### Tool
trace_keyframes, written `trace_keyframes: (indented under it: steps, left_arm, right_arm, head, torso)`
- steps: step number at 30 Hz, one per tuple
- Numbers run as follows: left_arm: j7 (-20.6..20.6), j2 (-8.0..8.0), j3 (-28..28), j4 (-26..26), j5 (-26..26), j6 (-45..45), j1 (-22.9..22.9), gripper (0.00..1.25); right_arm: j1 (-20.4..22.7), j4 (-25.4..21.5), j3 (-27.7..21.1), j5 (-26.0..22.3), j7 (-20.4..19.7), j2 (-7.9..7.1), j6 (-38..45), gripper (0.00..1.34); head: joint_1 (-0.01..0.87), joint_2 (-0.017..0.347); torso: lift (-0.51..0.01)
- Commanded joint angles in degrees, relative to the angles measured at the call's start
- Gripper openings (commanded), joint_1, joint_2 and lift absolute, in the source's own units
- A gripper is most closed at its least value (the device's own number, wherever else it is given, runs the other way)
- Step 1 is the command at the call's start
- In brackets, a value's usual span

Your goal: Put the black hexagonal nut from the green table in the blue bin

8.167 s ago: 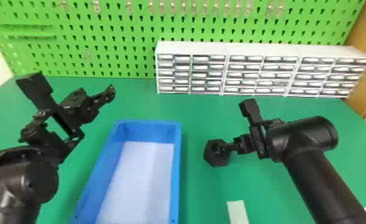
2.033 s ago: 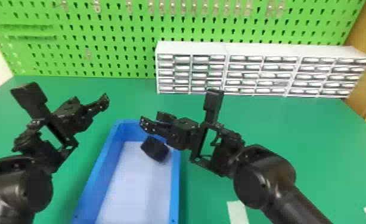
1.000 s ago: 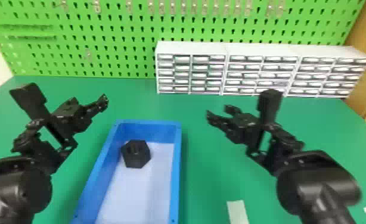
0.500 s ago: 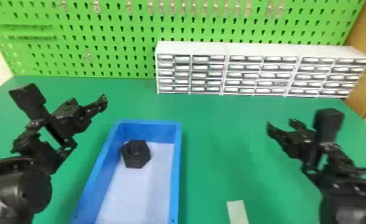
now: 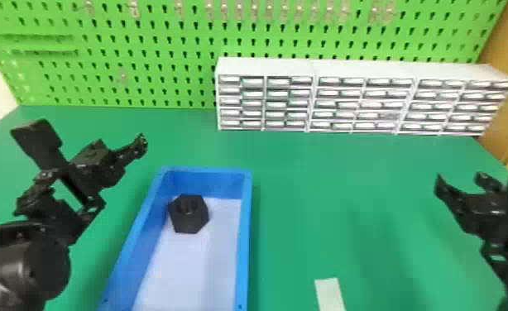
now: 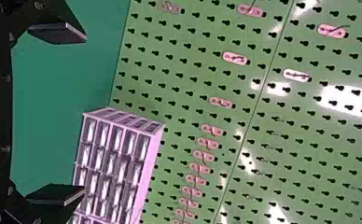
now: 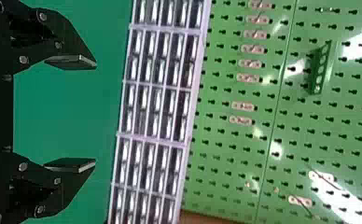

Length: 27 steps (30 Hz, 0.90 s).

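The nut (image 5: 189, 215) lay inside the bin (image 5: 244, 240), well left of the right gripper (image 7: 95, 114), whose fingers stood apart, empty. Placement appeared complete, with nothing evident left to move. The left gripper (image 6: 84, 114) was also spread and empty. The table (image 5: 327, 206) extended beneath both; beyond them stood drawers (image 5: 348, 103) and a pegboard (image 5: 162, 70).

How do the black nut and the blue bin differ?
The black nut is compact and six-sided, while the blue bin is much bigger and long. The nut looks dark all over; the bin has blue walls and a pale floor. The nut lies inside, and the bin holds it.
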Motion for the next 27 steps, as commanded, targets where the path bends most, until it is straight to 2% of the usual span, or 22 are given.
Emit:
trace_keyframes:
  steps: [1,18,27]
  left_arm:
    - [-0.01,-0.04,0.30,0.00,0.34,0.00,0.17,1.10]
    - [-0.01,0.05,0.22,0.00,0.61,0.00,0.35,1.10]
    - [-0.01,-0.04,0.22,0.00,0.70,0.00,0.26,1.10]
  right_arm:
    - [1.27,-0.19,-1.27,-0.56,-1.31,0.15,-1.85,0.82]
    - [3.47,0.16,-0.65,-1.61,-4.12,0.15,-3.96,0.82]
    - [3.91,0.25,-1.27,-0.30,-5.35,0.15,-4.05,0.82]
  head:
    - [0.666,0.032]
    - [0.666,0.032]
    - [0.666,0.032]
  torso:
    - [-0.100]
    - [-0.100]
    - [-0.100]
